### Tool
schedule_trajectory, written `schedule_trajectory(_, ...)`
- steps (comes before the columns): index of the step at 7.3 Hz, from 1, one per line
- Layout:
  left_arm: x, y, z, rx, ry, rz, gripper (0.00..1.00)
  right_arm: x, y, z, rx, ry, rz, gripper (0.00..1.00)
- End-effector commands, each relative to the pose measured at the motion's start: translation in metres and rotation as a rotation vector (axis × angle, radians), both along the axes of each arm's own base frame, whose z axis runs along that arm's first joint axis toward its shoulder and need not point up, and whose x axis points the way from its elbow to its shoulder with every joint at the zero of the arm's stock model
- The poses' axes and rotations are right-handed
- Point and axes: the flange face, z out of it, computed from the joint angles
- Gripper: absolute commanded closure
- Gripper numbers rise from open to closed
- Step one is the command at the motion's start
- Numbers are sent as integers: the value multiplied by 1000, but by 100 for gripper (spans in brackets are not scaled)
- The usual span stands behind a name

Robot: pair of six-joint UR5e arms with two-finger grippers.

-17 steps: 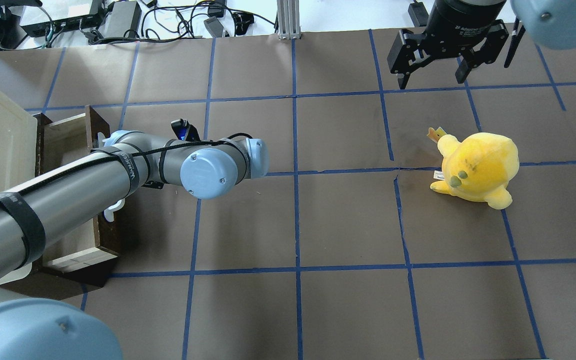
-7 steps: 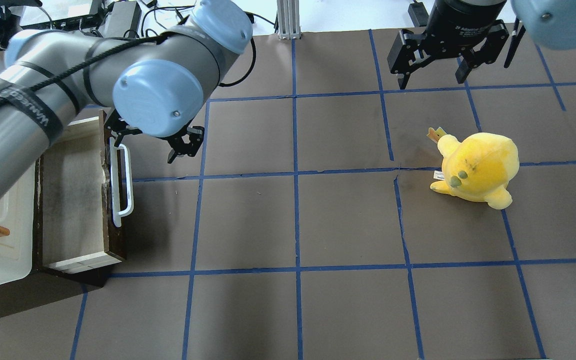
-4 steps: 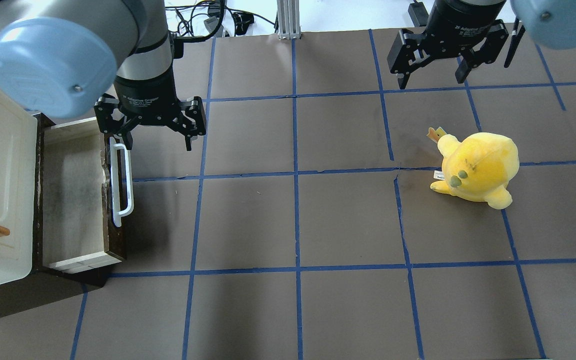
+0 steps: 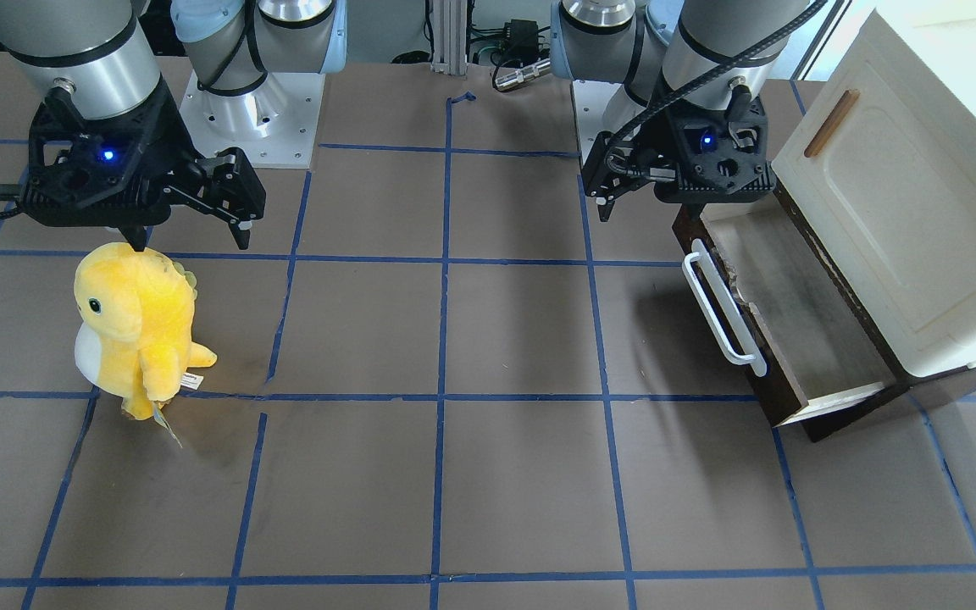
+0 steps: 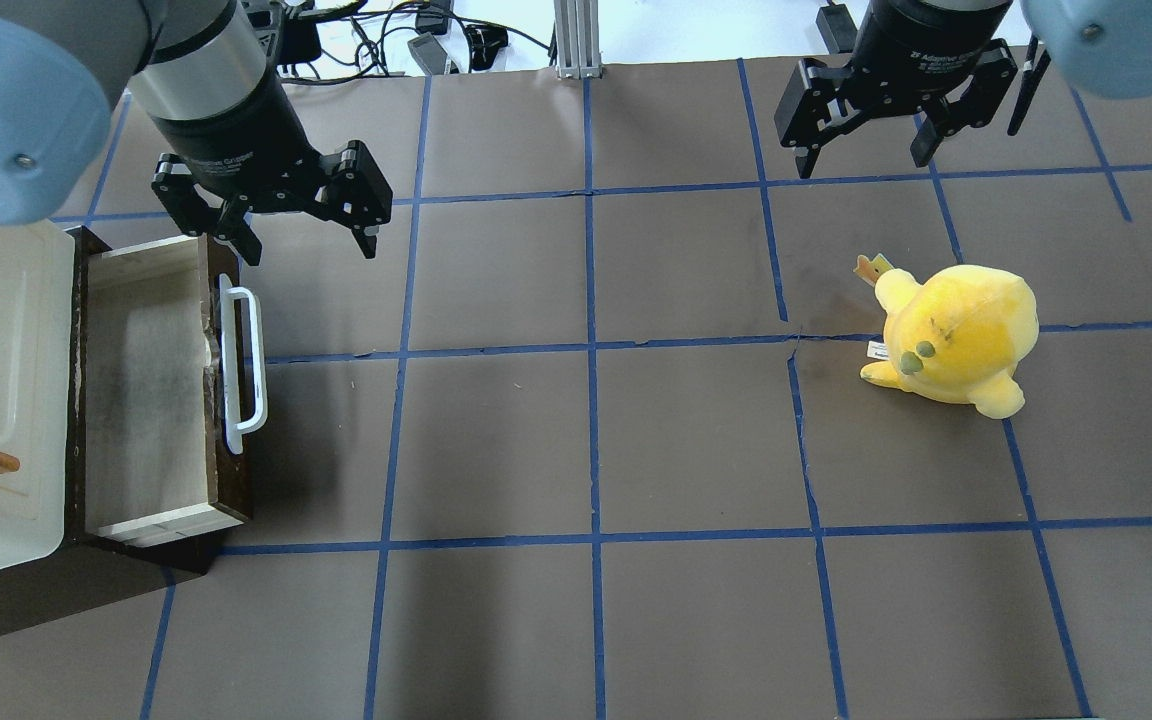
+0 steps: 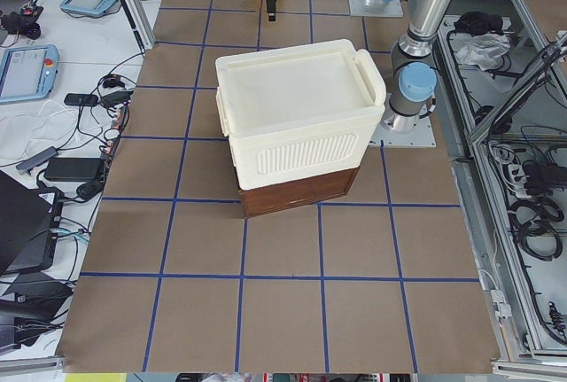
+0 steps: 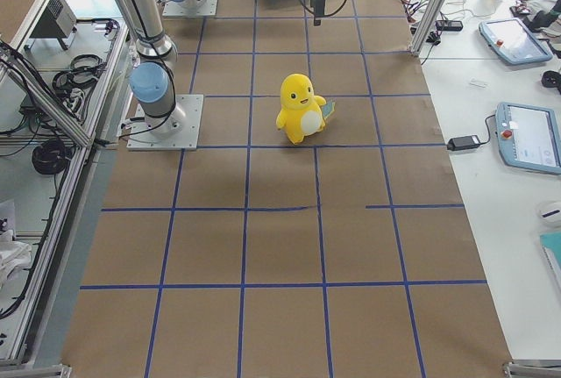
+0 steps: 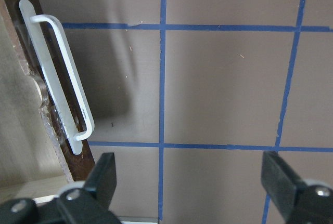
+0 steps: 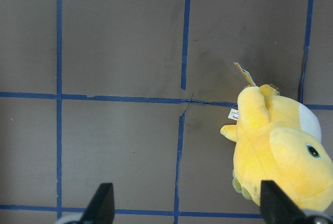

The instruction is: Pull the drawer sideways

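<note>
I see the shallow dark brown wooden drawer (image 5: 141, 400), with its long white bar handle (image 5: 241, 368), open at the left edge of the overhead view. The left hand (image 5: 311, 250) hangs spread and empty near the drawer's upper corner. The right hand (image 5: 863, 165), upper right, is spread too.

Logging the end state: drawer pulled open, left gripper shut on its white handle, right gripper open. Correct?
No. The left gripper is open and off the white handle, hanging near its far end, as the overhead view shows. The drawer is pulled open and the right gripper is open.
</note>
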Motion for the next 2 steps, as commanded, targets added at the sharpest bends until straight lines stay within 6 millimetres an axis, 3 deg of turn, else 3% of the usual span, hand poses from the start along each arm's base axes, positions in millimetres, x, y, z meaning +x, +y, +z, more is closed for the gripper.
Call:
schedule_trajectory(1,6,1,2,-7,3,8,0,0,0,0,0,0,0,0)
schedule_trajectory(2,7,3,2,-7,2,8,0,0,0,0,0,0,0,0)
